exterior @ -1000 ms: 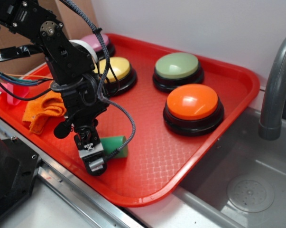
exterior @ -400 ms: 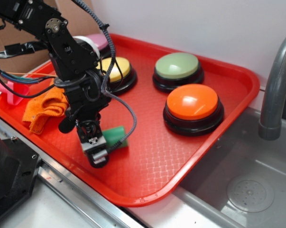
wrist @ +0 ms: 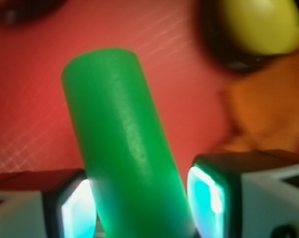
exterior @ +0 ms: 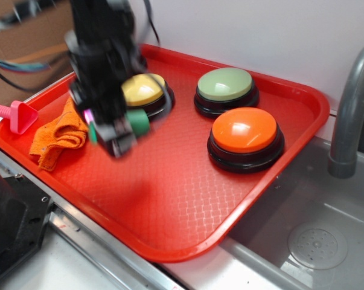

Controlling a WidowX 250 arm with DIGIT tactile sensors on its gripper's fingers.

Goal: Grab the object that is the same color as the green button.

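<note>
Red tray [exterior: 169, 229] beside a sink carries everything. Green cylinder [wrist: 124, 148] is clamped between the claw [exterior: 112, 128] pads, lifted clear above the tray's left half, near the yellow button [exterior: 142, 89]. Cylinder sits tilted, gripped near one end; likely risk: it pivots or slides out. Green button [exterior: 225, 83] sits by the far edge.

The green cylinder [wrist: 127, 148], smooth and matte, is clamped between the two pads of the hand [exterior: 112, 130] and is held clear above the tray floor, its free end tilted up and away. The green button [exterior: 226, 84], a pale sage dome on a black base, sits upright at the tray's far side.
</note>
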